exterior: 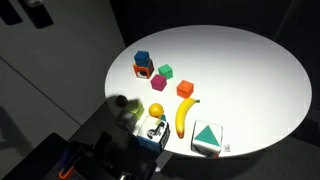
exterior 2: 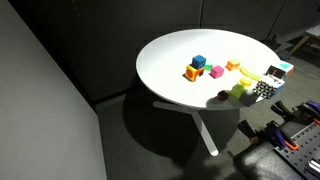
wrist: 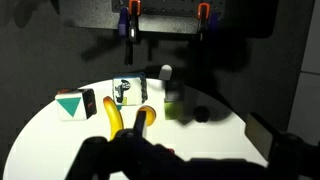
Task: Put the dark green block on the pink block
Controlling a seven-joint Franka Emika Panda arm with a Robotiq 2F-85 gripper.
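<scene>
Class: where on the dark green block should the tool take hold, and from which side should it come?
Probably from above, closing on two opposite side faces of the dark green block. It is a small cube lying flat, top bare; the pink block stands close, so pick faces turned away from it.

No legible text, brand or number in any view. Green triangle mark on face of big white cube (exterior: pixel 207 138), lower right of exterior frame; also at left in wrist view. Dark print on small white box (exterior: pixel 153 129), lower centre: too blurred to read.
</scene>
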